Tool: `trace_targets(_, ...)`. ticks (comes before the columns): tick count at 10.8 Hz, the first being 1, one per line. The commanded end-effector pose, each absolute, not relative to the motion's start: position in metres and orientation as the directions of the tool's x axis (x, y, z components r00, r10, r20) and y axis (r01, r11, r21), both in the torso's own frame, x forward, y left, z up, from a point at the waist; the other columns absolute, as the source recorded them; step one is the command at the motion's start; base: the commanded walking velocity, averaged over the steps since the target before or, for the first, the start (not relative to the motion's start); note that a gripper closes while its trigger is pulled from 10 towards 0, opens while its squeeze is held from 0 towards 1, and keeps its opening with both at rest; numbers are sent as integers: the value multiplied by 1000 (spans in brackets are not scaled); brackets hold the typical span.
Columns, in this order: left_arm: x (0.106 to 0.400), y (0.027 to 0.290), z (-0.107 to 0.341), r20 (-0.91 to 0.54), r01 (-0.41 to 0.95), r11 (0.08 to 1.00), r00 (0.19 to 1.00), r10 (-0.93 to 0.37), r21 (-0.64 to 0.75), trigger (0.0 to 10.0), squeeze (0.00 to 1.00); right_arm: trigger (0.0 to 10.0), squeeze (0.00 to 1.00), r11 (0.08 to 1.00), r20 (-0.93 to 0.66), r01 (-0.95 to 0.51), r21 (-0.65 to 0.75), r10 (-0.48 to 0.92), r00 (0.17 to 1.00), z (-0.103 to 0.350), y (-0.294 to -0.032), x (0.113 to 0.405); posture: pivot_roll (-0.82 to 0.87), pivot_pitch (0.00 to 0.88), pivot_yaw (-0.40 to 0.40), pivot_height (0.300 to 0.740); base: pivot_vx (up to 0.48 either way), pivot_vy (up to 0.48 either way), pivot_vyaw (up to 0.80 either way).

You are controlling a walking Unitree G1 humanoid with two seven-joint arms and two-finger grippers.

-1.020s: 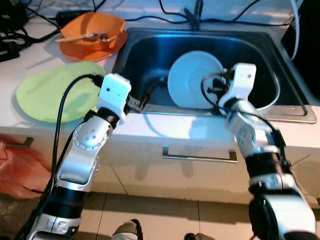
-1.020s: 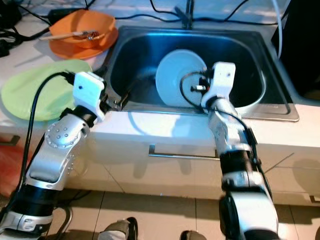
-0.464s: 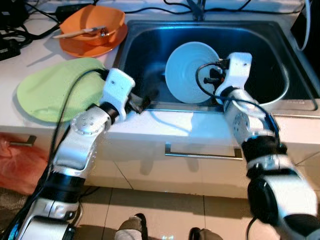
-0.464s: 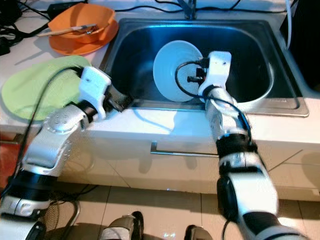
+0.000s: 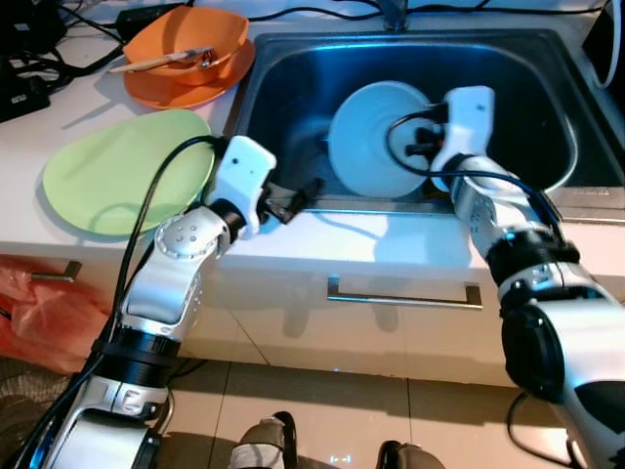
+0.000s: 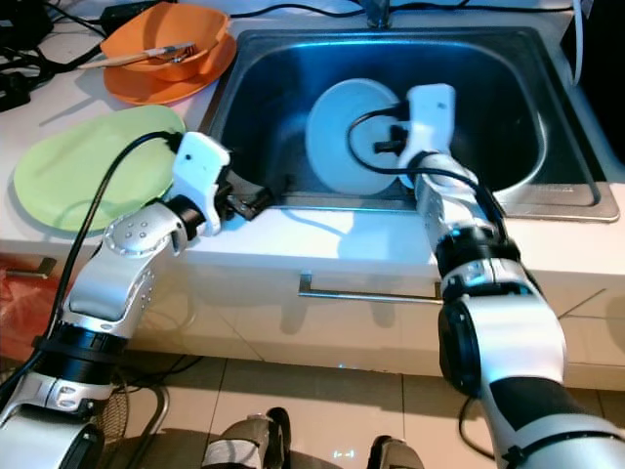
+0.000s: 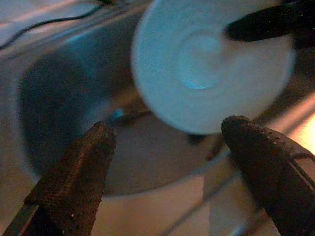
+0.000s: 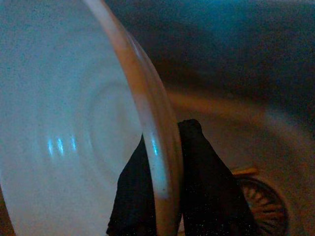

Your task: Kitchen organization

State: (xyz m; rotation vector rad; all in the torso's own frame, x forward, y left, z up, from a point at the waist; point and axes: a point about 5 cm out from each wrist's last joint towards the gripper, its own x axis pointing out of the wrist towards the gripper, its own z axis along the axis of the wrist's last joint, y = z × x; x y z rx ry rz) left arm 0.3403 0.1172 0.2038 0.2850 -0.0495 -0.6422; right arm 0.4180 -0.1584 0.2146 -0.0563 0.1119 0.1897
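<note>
Sink (image 5: 547,117): a steel basin set into the white counter, with a drain grate at its floor (image 8: 263,206).
White plate (image 5: 376,137): stands on edge inside the sink, tilted, its face turned toward the front wall.
Right gripper (image 8: 170,162): down in the sink at the plate's right edge, its two black fingers pinched on the rim, one on each face.
Left gripper (image 5: 293,200): at the sink's front-left lip, fingers spread wide and holding nothing; the plate sits ahead between the fingertips (image 7: 96,147).
Green plate (image 5: 122,176): flat on the counter left of the sink.
Orange bowl (image 5: 190,44): behind the green plate, on an orange plate, with utensils lying across it.
Writing: none that I can read.
</note>
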Motion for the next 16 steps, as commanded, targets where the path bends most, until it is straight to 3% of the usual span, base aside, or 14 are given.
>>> trace_targets(1,335,112,185,-144,651,721,757,-637,236,10000,996,10000,0,970,-91,-232,-72,226,970,226,-155,420,186,221,109,740,0,0,0)
trace_targets(4,323,103,186,-199,747,633,665,-720,204,10000,945,10000,0,943,-168,-304,-132,281,945,214,-153,419,202,235,125,740,0,0,0)
trace_targets(7,319,107,185,-240,768,605,640,-729,210,10000,914,10000,0,951,-133,-235,-203,211,969,220,-155,421,214,241,130,740,0,0,0)
trace_targets(8,320,109,184,-243,763,613,647,-723,207,10000,910,10000,855,961,-134,-210,-179,187,973,222,-161,422,212,242,130,740,0,0,0)
trace_targets(9,321,109,185,-242,759,619,651,-720,201,10000,910,10000,1000,955,-155,-211,-207,181,971,217,-163,421,210,242,128,740,0,0,0)
trace_targets(14,320,110,182,-249,754,629,657,-712,190,10000,886,10000,1000,933,-206,-254,-254,204,957,206,-163,418,205,234,117,740,0,0,0)
trace_targets(16,321,114,181,-240,730,657,682,-690,187,10000,875,10000,1000,937,-160,-247,-248,212,964,215,-163,420,204,230,113,740,0,0,0)
